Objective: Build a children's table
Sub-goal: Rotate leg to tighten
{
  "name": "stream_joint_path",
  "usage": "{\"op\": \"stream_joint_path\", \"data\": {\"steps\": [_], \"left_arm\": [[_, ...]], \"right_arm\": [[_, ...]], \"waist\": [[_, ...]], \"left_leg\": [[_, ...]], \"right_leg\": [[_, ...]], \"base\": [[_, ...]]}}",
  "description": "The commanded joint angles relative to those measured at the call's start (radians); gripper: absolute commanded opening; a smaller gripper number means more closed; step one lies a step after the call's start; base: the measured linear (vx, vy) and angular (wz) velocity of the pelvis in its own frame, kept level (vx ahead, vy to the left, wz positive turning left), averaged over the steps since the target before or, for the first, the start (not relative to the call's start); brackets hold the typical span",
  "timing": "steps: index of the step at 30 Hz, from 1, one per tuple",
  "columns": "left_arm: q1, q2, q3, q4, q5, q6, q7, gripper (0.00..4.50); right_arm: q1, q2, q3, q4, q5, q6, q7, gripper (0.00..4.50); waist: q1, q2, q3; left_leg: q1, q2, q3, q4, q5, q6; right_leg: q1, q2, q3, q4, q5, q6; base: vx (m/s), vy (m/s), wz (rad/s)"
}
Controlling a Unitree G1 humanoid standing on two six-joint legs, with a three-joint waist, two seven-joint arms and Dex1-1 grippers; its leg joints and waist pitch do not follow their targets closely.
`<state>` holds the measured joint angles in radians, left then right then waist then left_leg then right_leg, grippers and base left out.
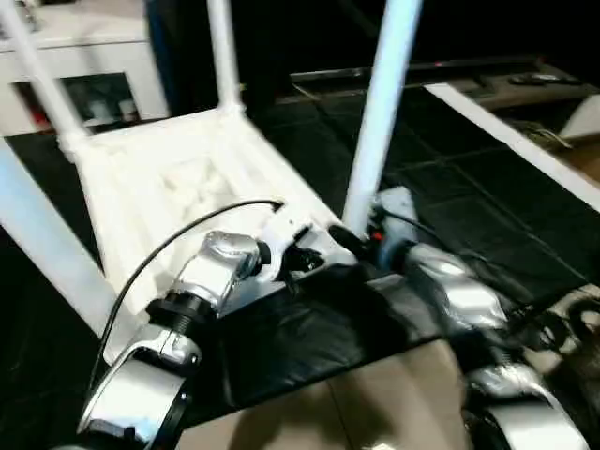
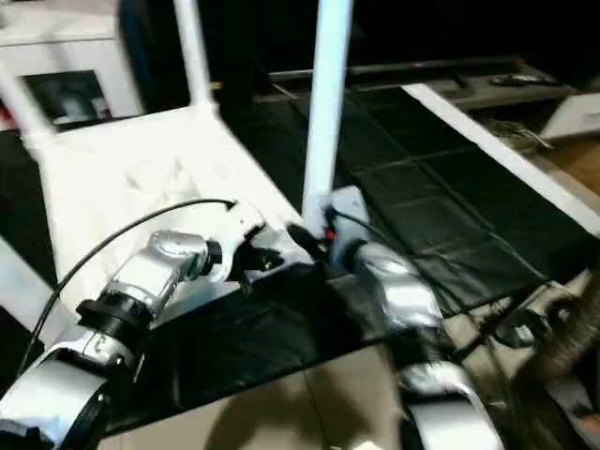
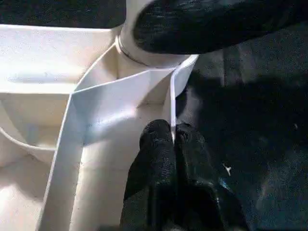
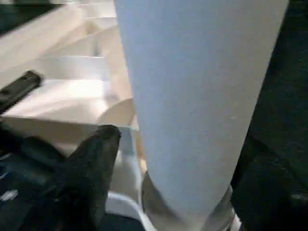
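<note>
The white tabletop [image 1: 169,187] lies upside down on the dark floor, ribs facing up. Several white legs stand in its corner sockets: one near me [image 1: 380,103], one at the far corner [image 1: 223,52]. My left gripper [image 3: 172,137] is shut on the thin rim wall of the tabletop, right beside the near leg's socket [image 3: 144,57]. My right gripper [image 4: 185,149] straddles the base of that leg [image 4: 192,96], one finger [image 4: 91,163] standing a little off the tube, jaws open. From the head, both grippers meet at the leg's foot [image 1: 352,234].
A white cabinet [image 1: 84,66] with glass doors stands at the back left. A long white strip [image 1: 516,141] runs across the dark tiles on the right. Cables [image 1: 562,328] lie at the right edge. Beige floor [image 1: 356,403] shows nearest me.
</note>
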<state>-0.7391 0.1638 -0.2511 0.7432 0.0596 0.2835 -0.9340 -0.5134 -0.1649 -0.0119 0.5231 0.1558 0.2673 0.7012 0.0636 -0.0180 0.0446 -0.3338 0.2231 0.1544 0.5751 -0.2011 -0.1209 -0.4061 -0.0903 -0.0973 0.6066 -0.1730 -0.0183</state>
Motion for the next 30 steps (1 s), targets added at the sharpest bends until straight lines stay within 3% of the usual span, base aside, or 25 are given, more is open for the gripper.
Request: {"op": "stream_joint_path", "data": {"steps": [1, 2, 6, 9, 11, 15, 17, 19, 21, 22, 24, 27, 28, 30], "left_arm": [[-0.037, 0.002, -0.014, 0.014, 0.017, -0.053, -0.001, 0.00], [-0.038, 0.005, -0.015, 0.017, 0.019, -0.060, -0.005, 0.00], [-0.039, 0.038, -0.028, 0.032, 0.022, -0.145, -0.063, 0.00], [-0.041, 0.046, -0.033, 0.044, 0.025, -0.172, -0.075, 0.00], [-0.039, 0.054, -0.031, 0.050, 0.019, -0.196, -0.090, 0.00], [-0.029, 0.052, -0.011, 0.030, -0.002, -0.209, -0.090, 0.00], [-0.011, 0.062, -0.016, -0.009, -0.007, -0.229, -0.111, 0.00], [0.031, 0.086, -0.012, -0.104, -0.029, -0.233, -0.132, 0.43], [0.055, 0.097, 0.006, -0.165, -0.054, -0.209, -0.135, 0.54], [0.084, 0.106, 0.039, -0.238, -0.090, -0.183, -0.130, 0.58], [0.131, 0.113, 0.086, -0.347, -0.141, -0.141, -0.114, 0.73], [0.176, 0.109, 0.122, -0.443, -0.186, -0.094, -0.095, 0.94], [0.201, 0.104, 0.137, -0.489, -0.205, -0.072, -0.083, 1.04], [0.224, 0.102, 0.145, -0.526, -0.214, -0.055, -0.068, 1.31]], "right_arm": [[0.056, -0.017, 0.041, -0.068, 0.059, 0.022, 0.136, 3.72], [0.066, -0.028, 0.038, -0.083, 0.066, 0.022, 0.151, 3.83], [0.199, -0.159, 0.022, -0.248, 0.140, 0.049, 0.310, 4.18], [0.238, -0.190, 0.016, -0.293, 0.153, 0.077, 0.337, 4.48], [0.287, -0.220, 0.008, -0.348, 0.172, 0.112, 0.338, 4.50], [0.318, -0.224, 0.006, -0.379, 0.169, 0.096, 0.316, 4.50], [0.343, -0.213, 0.000, -0.414, 0.181, 0.114, 0.292, 4.50], [0.394, -0.173, -0.014, -0.488, 0.192, 0.127, 0.227, 4.50], [0.419, -0.149, -0.017, -0.530, 0.196, 0.128, 0.201, 4.50], [0.447, -0.130, -0.009, -0.576, 0.199, 0.123, 0.171, 4.50], [0.478, -0.104, 0.001, -0.620, 0.196, 0.115, 0.129, 4.50], [0.497, -0.084, 0.008, -0.653, 0.208, 0.129, 0.106, 4.50], [0.506, -0.077, 0.016, -0.667, 0.212, 0.136, 0.099, 4.50], [0.515, -0.071, 0.026, -0.676, 0.206, 0.126, 0.097, 4.50]], "waist": [[0.007, 0.001, -0.057], [0.012, 0.002, -0.057], [0.028, 0.001, -0.056], [0.024, -0.001, -0.058], [0.028, 0.000, -0.058], [0.030, 0.001, -0.058], [0.029, 0.002, -0.058], [0.029, 0.006, -0.060], [0.028, 0.009, -0.065], [0.026, 0.014, -0.066], [0.024, 0.009, -0.063], [0.021, 0.014, -0.058], [0.019, 0.009, -0.054], [0.019, 0.008, -0.053]], "left_leg": [[-0.010, -0.001, 0.018, -0.063, -0.163, 0.077], [-0.007, 0.000, 0.021, -0.062, -0.172, 0.079], [-0.014, -0.001, 0.020, -0.063, -0.175, 0.085], [-0.022, -0.002, 0.017, -0.063, -0.160, 0.086], [-0.016, -0.003, 0.018, -0.061, -0.157, 0.085], [-0.019, -0.001, 0.019, -0.061, -0.143, 0.076], [-0.019, -0.001, 0.018, -0.061, -0.134, 0.075], [-0.020, 0.004, 0.015, -0.062, -0.117, 0.072], [-0.020, 0.007, 0.015, -0.061, -0.098, 0.069], [-0.020, 0.007, 0.016, -0.059, -0.079, 0.071], [-0.025, 0.008, 0.017, -0.059, -0.067, 0.073], [-0.023, 0.007, 0.020, -0.061, -0.111, 0.070], [-0.023, 0.006, 0.022, -0.064, -0.137, 0.062], [-0.022, 0.007, 0.022, -0.065, -0.154, 0.058]], "right_leg": [[0.064, -0.044, 0.048, -0.085, -0.239, -0.190], [0.061, -0.042, 0.049, -0.087, -0.242, -0.187], [0.067, -0.043, 0.050, -0.087, -0.254, -0.169], [0.070, -0.043, 0.047, -0.086, -0.249, -0.164], [0.068, -0.042, 0.047, -0.090, -0.265, -0.158], [0.065, -0.044, 0.047, -0.087, -0.258, -0.164], [0.066, -0.044, 0.047, -0.086, -0.245, -0.165], [0.067, -0.046, 0.049, -0.078, -0.198, -0.173], [0.068, -0.047, 0.049, -0.068, -0.138, -0.195], [0.066, -0.043, 0.049, -0.063, -0.081, -0.220], [0.066, -0.043, 0.049, -0.058, -0.049, -0.235], [0.063, -0.043, 0.049, -0.066, -0.121, -0.222], [0.062, -0.042, 0.050, -0.074, -0.187, -0.196], [0.059, -0.042, 0.050, -0.079, -0.229, -0.177]], "base": [[0.000, 0.000, 0.00], [0.000, 0.000, 0.00], [0.000, 0.000, 0.00], [0.000, 0.000, 0.00], [0.000, 0.000, 0.00], [0.000, 0.000, 0.00], [0.000, 0.000, 0.00], [0.000, 0.000, 0.00], [0.000, 0.000, 0.00], [0.000, 0.000, 0.00], [0.000, 0.000, 0.00], [0.000, 0.000, 0.00], [0.000, 0.000, 0.00], [0.000, 0.000, 0.00]]}}
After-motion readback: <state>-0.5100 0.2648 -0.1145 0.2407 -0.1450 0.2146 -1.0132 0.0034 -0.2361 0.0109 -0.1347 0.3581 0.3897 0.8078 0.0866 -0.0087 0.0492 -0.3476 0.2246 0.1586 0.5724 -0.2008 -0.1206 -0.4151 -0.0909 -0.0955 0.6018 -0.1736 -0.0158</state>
